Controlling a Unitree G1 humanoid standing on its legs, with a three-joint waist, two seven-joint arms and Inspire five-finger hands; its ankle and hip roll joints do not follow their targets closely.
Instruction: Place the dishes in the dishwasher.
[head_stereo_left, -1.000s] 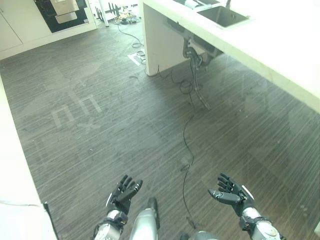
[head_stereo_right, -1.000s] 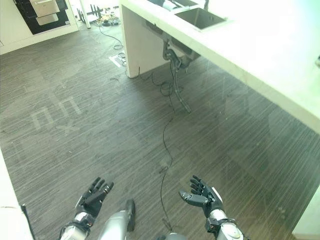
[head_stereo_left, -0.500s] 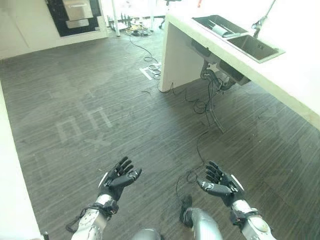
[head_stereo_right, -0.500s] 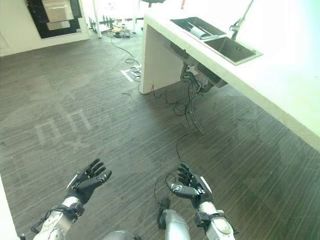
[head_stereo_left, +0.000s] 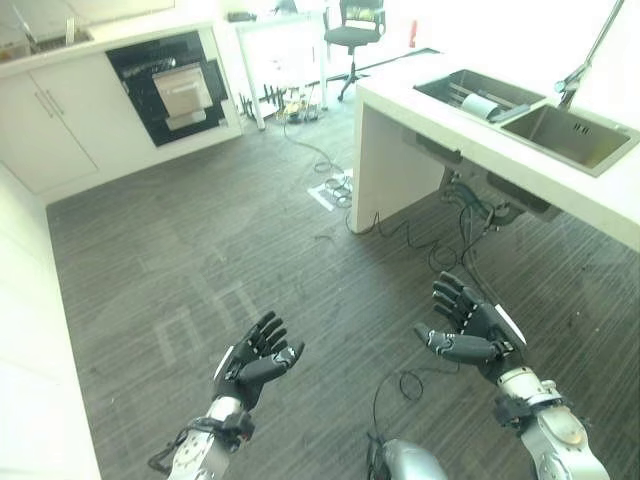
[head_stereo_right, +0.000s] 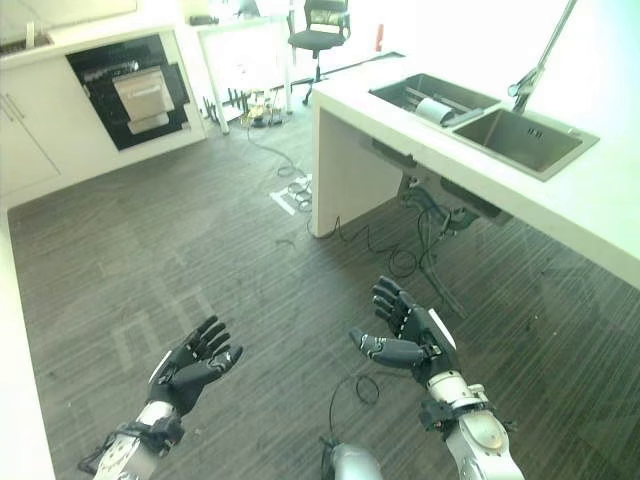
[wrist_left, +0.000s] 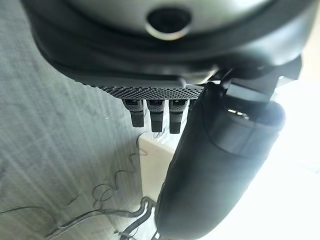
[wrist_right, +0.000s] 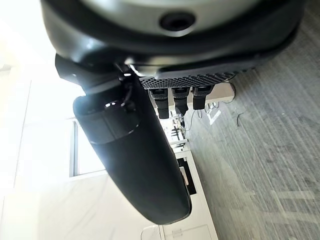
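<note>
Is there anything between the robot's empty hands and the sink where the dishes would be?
Both hands, left hand and right hand, are open over bare floor. The sink sits in the white counter ahead on the right. Only loose cables lie on the floor at the counter's foot.

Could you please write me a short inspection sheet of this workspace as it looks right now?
Surface: dark wood-grain floor; white counter with double sink.
Job's things: a light item in the sink's far basin, too small to identify; dark appliance in the far cabinets.
Clutter: tangle of cords under the far desk.
Hands: left hand and right hand open, holding nothing.
Cables: loose cables under the counter.
Surroundings: office chair in the background.
</note>
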